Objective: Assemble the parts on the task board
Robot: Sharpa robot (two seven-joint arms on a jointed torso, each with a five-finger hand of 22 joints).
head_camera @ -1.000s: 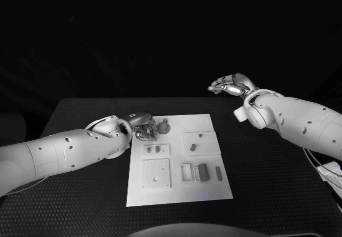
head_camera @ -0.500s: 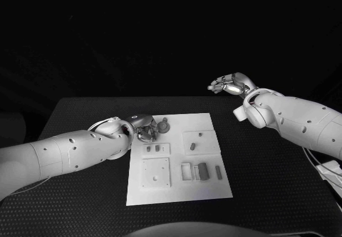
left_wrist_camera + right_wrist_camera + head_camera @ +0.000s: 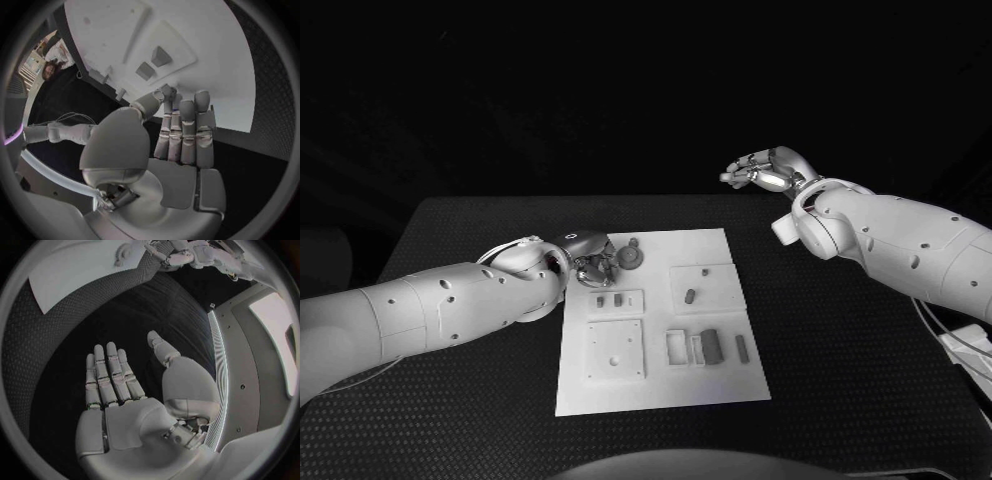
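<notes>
From the head view, the left arm comes in low across the tabletop (image 3: 459,380). The left hand (image 3: 589,255) sits at the far left corner of the task board (image 3: 661,385). Its fingers point down at the board, next to a round grey part (image 3: 633,257). From here I cannot tell if they touch it. More small grey parts (image 3: 711,347) lie in trays on the board, nearer the robot. The right arm is lifted up high. The right hand (image 3: 764,172) hangs in the air past the far edge of the tabletop, well away from the board. Its fingers look curled in a bit.

From the left wrist view, the left hand (image 3: 178,140) is partly closed with its fingers (image 3: 187,132) curled and pressed side by side. The thumb leans in toward them. The hand holds nothing. The fingertips are over the edge of the white task board (image 3: 206,60).

From the right wrist view, the right hand (image 3: 119,390) is flat and holds nothing. Its fingers (image 3: 109,372) are straight and close together, and the thumb sticks out to the side. The tabletop (image 3: 100,315) is far below it.
</notes>
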